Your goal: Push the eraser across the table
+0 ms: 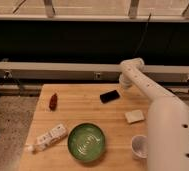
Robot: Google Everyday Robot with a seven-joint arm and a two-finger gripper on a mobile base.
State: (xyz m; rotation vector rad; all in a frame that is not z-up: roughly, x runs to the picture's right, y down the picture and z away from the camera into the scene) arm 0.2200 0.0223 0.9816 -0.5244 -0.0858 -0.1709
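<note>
The single camera looks down from high on the near side of the desk [75, 105], facing its far edge and the dark wall [63, 45] behind. Nearly the whole desk shows. The arm [170, 125] looms close at lower right, reaching away to the gripper [124, 83] near the far edge, just right of the eraser [109, 96].
</note>
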